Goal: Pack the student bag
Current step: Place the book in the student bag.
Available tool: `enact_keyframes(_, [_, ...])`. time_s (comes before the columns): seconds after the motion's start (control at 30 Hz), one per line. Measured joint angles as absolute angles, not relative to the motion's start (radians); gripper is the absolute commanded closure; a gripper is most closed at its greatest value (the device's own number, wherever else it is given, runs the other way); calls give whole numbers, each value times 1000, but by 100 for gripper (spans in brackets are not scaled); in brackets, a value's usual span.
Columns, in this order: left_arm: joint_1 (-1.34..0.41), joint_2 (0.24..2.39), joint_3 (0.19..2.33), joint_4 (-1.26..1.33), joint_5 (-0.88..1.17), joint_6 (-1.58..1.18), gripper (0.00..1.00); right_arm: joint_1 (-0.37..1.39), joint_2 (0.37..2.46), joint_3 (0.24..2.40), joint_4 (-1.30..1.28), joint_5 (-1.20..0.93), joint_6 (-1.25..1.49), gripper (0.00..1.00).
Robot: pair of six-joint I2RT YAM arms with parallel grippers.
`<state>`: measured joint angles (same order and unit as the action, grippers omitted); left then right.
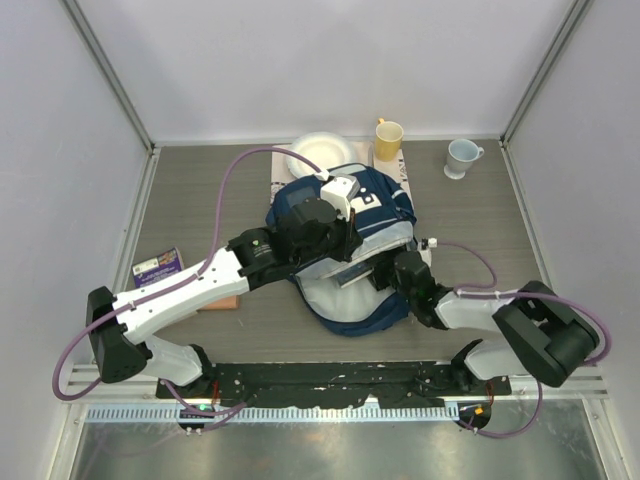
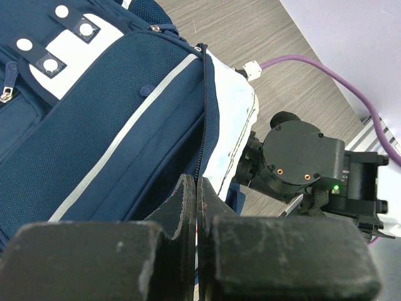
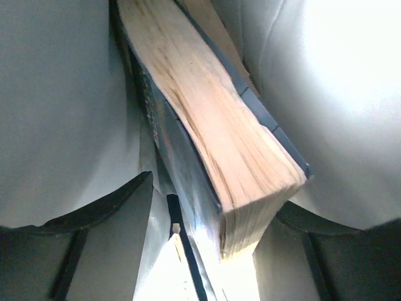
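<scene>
While the student bag (image 1: 385, 205) lies in the middle of the overhead frame on the grey table (image 1: 200, 190), we see the left gripper (image 2: 197, 188) at the bottom of its own view with its jaws pressed flat together. It seems to pinch the zip edge of the bag's opening, though the fabric between them is hard to make out. The right gripper (image 3: 213, 200) is inside the bag, with pale lining (image 3: 62, 94) on both sides. Its fingers are spread wide, and a thick book (image 3: 213, 113) with yellowed pages stands between them, clear of the finger at lower left. Along the top of the overhead frame stand a white plate (image 1: 318, 152), a yellow mug (image 1: 388, 135) and a pale blue mug (image 1: 462, 157).
</scene>
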<state>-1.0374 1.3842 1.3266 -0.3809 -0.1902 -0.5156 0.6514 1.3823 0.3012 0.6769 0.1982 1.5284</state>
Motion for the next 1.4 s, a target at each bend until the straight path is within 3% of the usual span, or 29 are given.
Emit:
enact_keyframes(0.03, [-1037,1384,1327,-381,-190,-516,100,651,1359,307,630,198,1515,52])
enact_keyframes(0.07, [-1037,1384,1327,-379,-190,-516,100,651,1339,311,592,197,1506,74])
enact_keyframes(0.13, [-1037,1384,1326,-378,-190,-516,100,651,1314,312,535,195,1485,98])
enact_keyframes(0.37, [-1037,1384,1325,-372,-189,-517,100,653,1328,306,588,196,1496,99])
enact_keyframes(0.57, [-1037,1384,1325,-372,-181,-521,100,656,1493,312,812,275,1553,99])
enact_keyframes(0.6, [-1037,1384,1325,-372,-179,-522,100,655,1538,324,849,289,1567,96])
enact_keyframes(0.63, [-1037,1384,1325,-372,-177,-524,100,654,1589,342,891,298,1578,76])
enact_keyframes(0.67, [-1037,1384,1325,-372,-175,-525,100,654,1640,364,930,306,1588,64])
enact_keyframes(0.73, [-1037,1382,1322,-370,-174,-528,100,653,1732,413,1006,312,1615,50])
enact_keyframes(0.8, [-1035,1378,1317,-370,-172,-535,100,657,1803,433,1106,314,1640,44])
enact_keyframes(0.93, [-1034,1376,1310,-369,-169,-543,100,669,1824,405,1214,328,1660,22])
enact_keyframes(1.1, [-1034,1372,1310,-364,-165,-543,100,681,1692,353,1126,327,1633,14])
enact_keyframes(1.4, [-1034,1372,1310,-364,-164,-542,100,691,1591,310,959,294,1600,14])
